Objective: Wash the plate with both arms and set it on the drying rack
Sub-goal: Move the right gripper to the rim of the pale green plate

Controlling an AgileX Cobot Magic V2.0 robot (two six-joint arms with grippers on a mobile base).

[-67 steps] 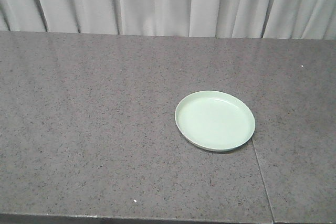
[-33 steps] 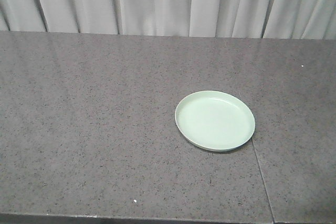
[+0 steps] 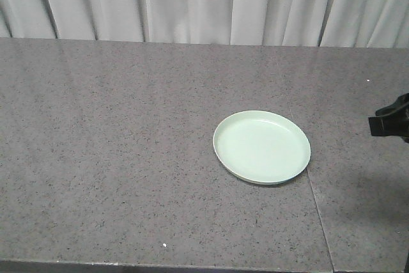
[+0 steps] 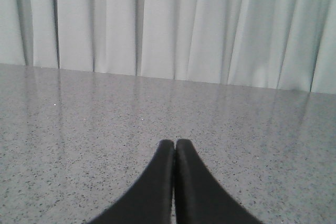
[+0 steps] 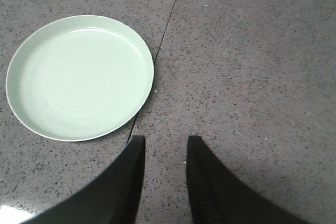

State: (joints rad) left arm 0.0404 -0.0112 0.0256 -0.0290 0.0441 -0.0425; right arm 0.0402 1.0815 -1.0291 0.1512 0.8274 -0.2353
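The round pale mint-green plate (image 3: pixel 261 147) lies flat right of centre on the grey speckled stone worktop (image 3: pixel 115 158), its rim over a seam (image 3: pixel 317 209), unobstructed. The wrist views show the right gripper (image 5: pixel 166 142), parted beside it, and the left gripper (image 4: pixel 175 144), pressed together, facing the white curtain (image 4: pixel 157 19). The black right arm (image 3: pixel 390 121) has newly appeared at the right edge; the plate is unmoved

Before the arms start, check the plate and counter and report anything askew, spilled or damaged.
Nothing stands out. The plate lies flat and right side up on the counter, empty, its rim whole, with no spill around it. The thin line by its edge looks like a seam in the counter, not a crack.
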